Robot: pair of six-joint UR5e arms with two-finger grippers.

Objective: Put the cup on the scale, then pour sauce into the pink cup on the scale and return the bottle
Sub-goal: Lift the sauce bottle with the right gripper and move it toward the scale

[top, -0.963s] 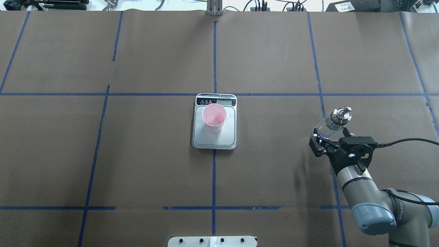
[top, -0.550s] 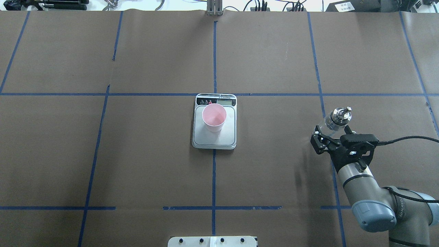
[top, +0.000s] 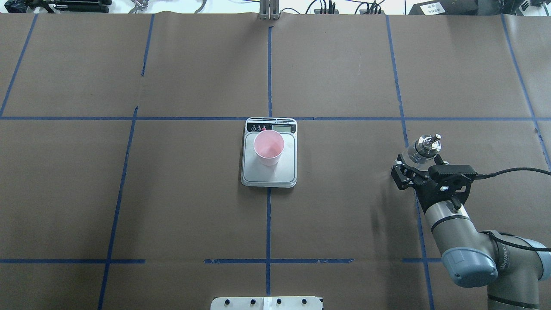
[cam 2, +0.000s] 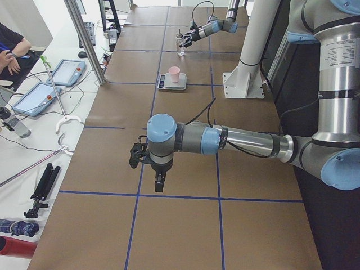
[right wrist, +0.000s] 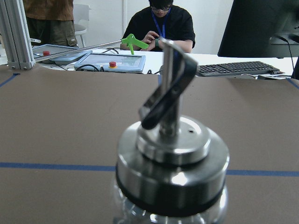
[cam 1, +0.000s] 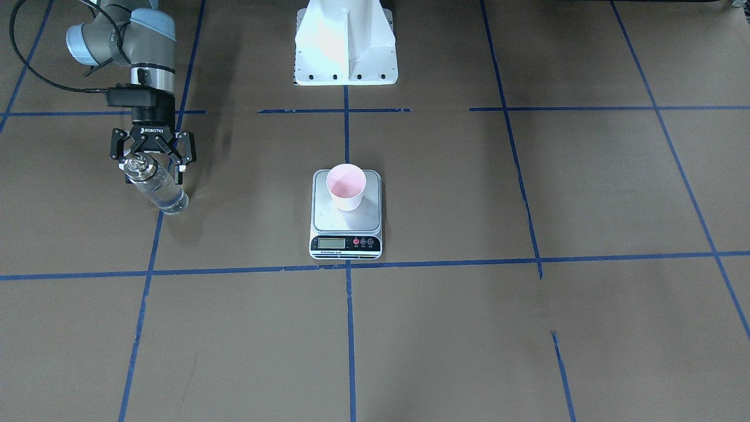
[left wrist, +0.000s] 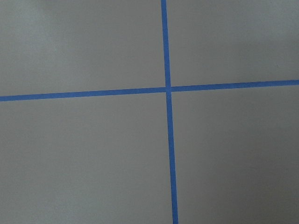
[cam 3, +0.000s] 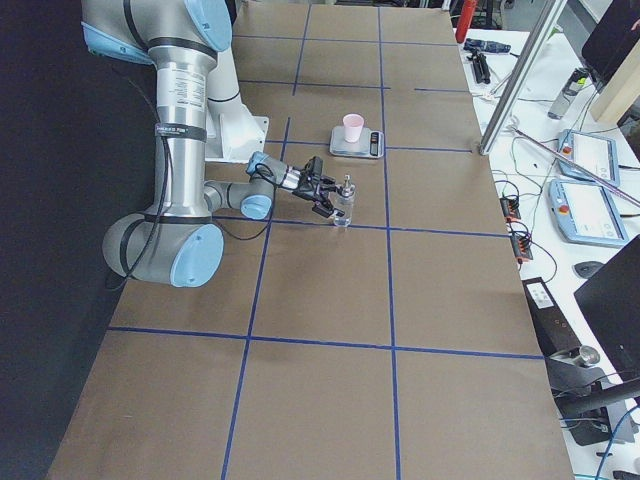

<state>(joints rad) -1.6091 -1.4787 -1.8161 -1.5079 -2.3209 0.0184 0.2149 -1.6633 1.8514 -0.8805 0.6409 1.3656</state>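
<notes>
The pink cup (top: 268, 148) (cam 1: 345, 186) stands upright on the silver scale (top: 285, 172) (cam 1: 328, 220) at the table's middle. Far to the robot's right, the clear bottle (top: 425, 145) (cam 1: 158, 187) with its silver spout cap (right wrist: 172, 140) stands on the brown paper, clear sauce (cam 1: 169, 198) showing low in its glass. My right gripper (top: 418, 167) (cam 1: 151, 163) is open, its fingers spread wide either side of the bottle's upper part. My left gripper (cam 2: 152, 169) shows only in the exterior left view, high over the table far from the scale; I cannot tell its state.
Blue tape lines (top: 268, 215) grid the brown paper. The white robot base (cam 1: 345, 47) stands behind the scale. A metal post (top: 269, 8) rises at the far edge. Tablets (cam 2: 67, 70) and a seated person (right wrist: 163, 28) are beyond the table.
The right gripper has shifted slightly forward along the bottle, covering more of its glass body in the overhead view. Its jaws stay open. Bottle, cup and scale have not moved.
</notes>
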